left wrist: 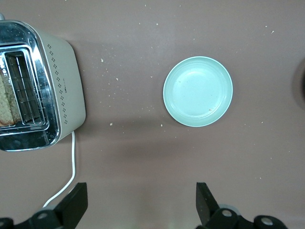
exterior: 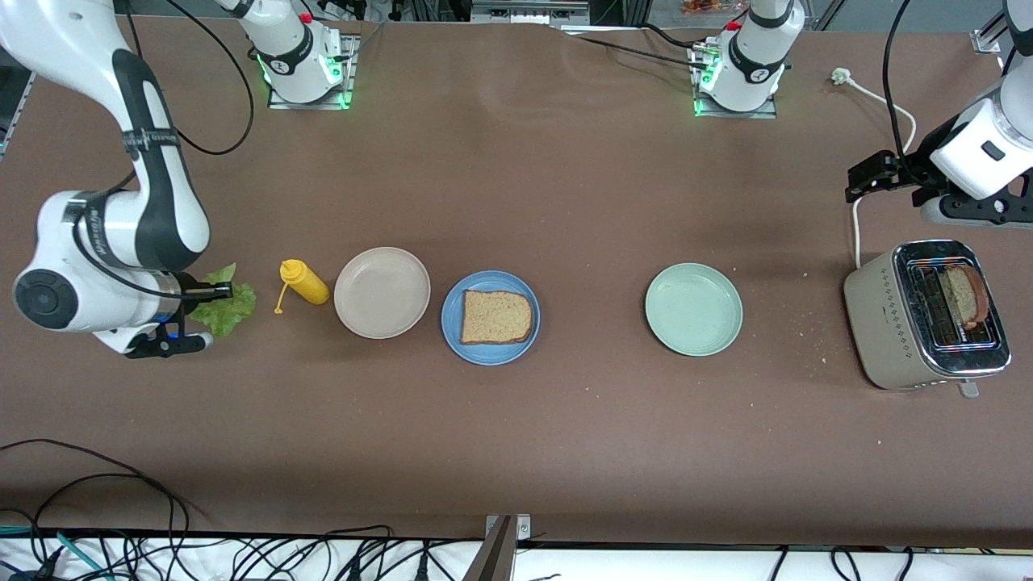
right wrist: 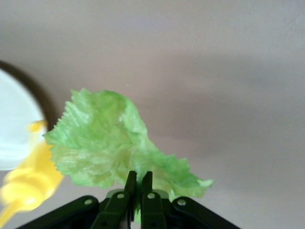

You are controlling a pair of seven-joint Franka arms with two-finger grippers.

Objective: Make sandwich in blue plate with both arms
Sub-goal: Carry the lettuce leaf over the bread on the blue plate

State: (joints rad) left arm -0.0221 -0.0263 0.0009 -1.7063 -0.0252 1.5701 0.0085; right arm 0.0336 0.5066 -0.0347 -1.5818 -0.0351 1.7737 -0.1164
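Observation:
A brown bread slice (exterior: 495, 316) lies flat on the blue plate (exterior: 452, 324) at the table's middle. A second slice (exterior: 964, 294) stands in the toaster's slot. At the right arm's end of the table, my right gripper (exterior: 222, 289) is shut on the edge of a ruffled green lettuce leaf (exterior: 230, 311). In the right wrist view the leaf (right wrist: 105, 138) spreads out from the closed right gripper (right wrist: 138, 175). My left gripper (exterior: 867, 176) waits open and holds nothing, above the table beside the toaster. In the left wrist view the left gripper (left wrist: 141, 188) spans bare table.
A yellow squeeze bottle (exterior: 304, 282) lies beside the lettuce, with a beige plate (exterior: 382, 292) between it and the blue plate. A pale green plate (exterior: 693, 309) sits toward the left arm's end. The toaster (exterior: 880, 315) and its white cord (exterior: 855, 226) stand at that end.

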